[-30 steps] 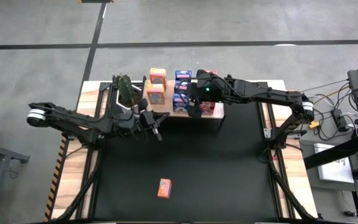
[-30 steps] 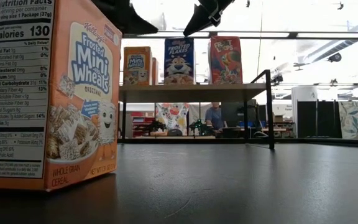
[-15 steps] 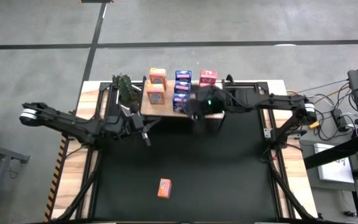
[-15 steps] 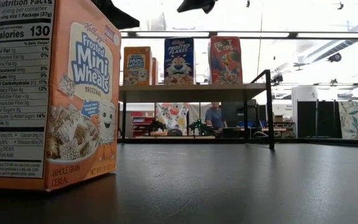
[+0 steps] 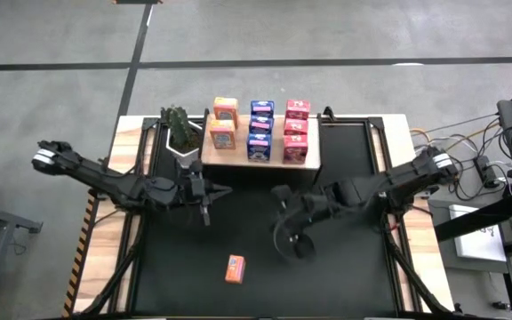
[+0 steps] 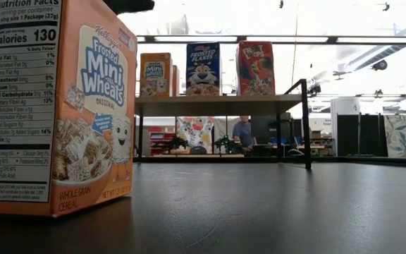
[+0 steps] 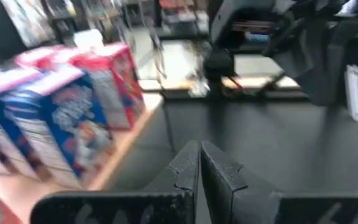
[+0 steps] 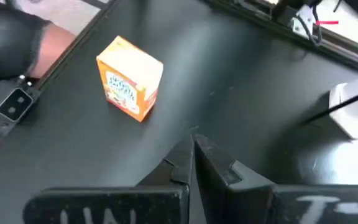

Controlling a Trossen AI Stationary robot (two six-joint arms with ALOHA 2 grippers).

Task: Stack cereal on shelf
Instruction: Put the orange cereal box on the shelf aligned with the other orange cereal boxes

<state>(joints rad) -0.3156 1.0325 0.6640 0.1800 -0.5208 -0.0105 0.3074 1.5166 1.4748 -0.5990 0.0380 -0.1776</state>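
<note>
Several cereal boxes stand upright on the wooden shelf at the far side: two orange, three blue and three pink-red. One more orange box stands alone on the black mat near the front edge; it also shows in the right wrist view and the low view. My right gripper hangs shut over the mat's middle, right of and beyond that box. My left gripper is shut in front of the shelf's left end and holds nothing.
A green potted plant stands just left of the shelf. The black mat lies between the shelf and the front edge. Metal frame rails run along both sides of the table. Cables and gear lie off the right edge.
My right gripper has drawn back from the pink-red boxes on the shelf, swinging toward the near edge and sinking toward the lone orange box; it stays shut. The boxes on the shelf stand as before. My left gripper has drifted a little toward the left and near edges.
</note>
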